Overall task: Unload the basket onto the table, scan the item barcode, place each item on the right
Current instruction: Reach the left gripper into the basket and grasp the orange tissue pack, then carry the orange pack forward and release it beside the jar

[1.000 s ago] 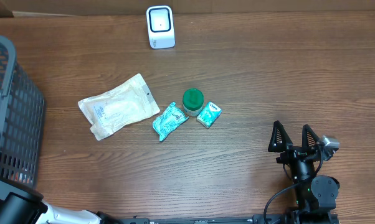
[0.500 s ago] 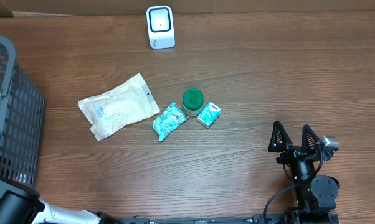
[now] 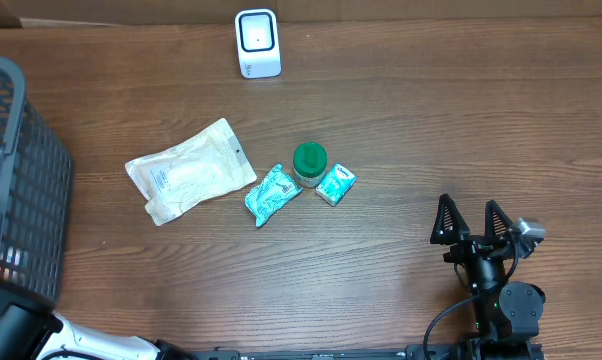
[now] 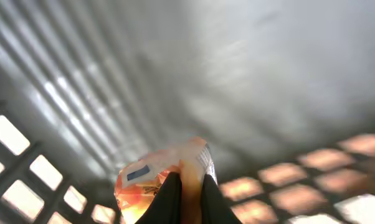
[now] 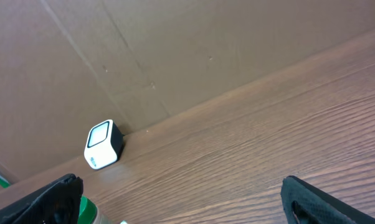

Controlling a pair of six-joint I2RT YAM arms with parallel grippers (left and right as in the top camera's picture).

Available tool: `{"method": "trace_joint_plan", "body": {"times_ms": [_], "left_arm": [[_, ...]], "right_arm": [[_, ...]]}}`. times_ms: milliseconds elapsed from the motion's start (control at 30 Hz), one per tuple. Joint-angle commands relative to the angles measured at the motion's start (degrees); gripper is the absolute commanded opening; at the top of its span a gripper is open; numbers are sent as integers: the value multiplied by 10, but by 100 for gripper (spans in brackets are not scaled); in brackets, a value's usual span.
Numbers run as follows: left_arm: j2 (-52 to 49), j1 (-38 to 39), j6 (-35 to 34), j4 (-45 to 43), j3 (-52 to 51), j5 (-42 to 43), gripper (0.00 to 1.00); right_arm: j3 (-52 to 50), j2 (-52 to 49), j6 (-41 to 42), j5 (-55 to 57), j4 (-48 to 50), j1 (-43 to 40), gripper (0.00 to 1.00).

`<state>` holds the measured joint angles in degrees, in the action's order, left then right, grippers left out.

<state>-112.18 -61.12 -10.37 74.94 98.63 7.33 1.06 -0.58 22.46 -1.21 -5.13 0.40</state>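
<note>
Packet (image 4: 142, 184) in left gripper (image 4: 188, 182) (orange)

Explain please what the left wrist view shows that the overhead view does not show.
Only the left wrist view shows clearly the left gripper shut on an orange packet, down inside the grey basket. Only the overhead view shows the white scanner, the white pouch, the teal packet, the green-lidded jar and the small teal box on the table, plus the right gripper, open and empty. Both share the grey basket: overhead sees it from outside at the left edge, the wrist view sees its slotted wall from inside.
</note>
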Motion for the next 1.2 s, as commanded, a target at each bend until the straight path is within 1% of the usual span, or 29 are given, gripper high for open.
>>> {"method": "trace_joint_plan", "body": {"times_ms": [0, 67, 100, 167, 233, 300, 400, 500, 600, 700, 833, 967, 1000, 1033, 1100, 1133, 1167], "left_arm": [[48, 31, -19, 22, 130, 88, 4], [73, 55, -29, 26, 196, 110, 4], [96, 81, -39, 24, 253, 125, 4], [119, 113, -40, 21, 308, 138, 4], [144, 160, -39, 22, 362, 138, 4], [167, 216, -20, 22, 394, 137, 4], [197, 315, 19, 33, 400, 136, 4], [198, 421, 68, 80, 397, 136, 4], [179, 517, 101, 132, 374, 130, 4], [153, 595, 118, 166, 321, 130, 4], [117, 678, 122, 151, 205, 130, 4], [87, 735, 119, 87, 99, 128, 4], [77, 754, 99, 49, 61, 118, 4], [73, 772, 77, 10, 27, 93, 4], [73, 784, 54, -32, -3, 49, 4], [73, 792, 41, -80, -30, 10, 4], [73, 793, 41, -107, -43, 0, 4]], "right_arm": [[-6, 4, 0, 2, 4, -2, 100], [-6, 4, 0, 2, 4, -2, 100], [-6, 4, 0, 2, 4, -2, 100], [-6, 4, 0, 2, 4, -2, 100], [-6, 4, 0, 2, 4, -2, 100], [-6, 4, 0, 2, 4, -2, 100], [-6, 4, 0, 2, 4, -2, 100], [-6, 4, 0, 2, 4, -2, 100], [-6, 4, 0, 2, 4, -2, 100], [-6, 4, 0, 2, 4, -2, 100], [-6, 4, 0, 2, 4, -2, 100], [-6, 4, 0, 2, 4, -2, 100], [-6, 4, 0, 2, 4, -2, 100], [-6, 4, 0, 2, 4, -2, 100], [-6, 4, 0, 2, 4, -2, 100], [-6, 4, 0, 2, 4, -2, 100], [-6, 4, 0, 2, 4, -2, 100]]}}
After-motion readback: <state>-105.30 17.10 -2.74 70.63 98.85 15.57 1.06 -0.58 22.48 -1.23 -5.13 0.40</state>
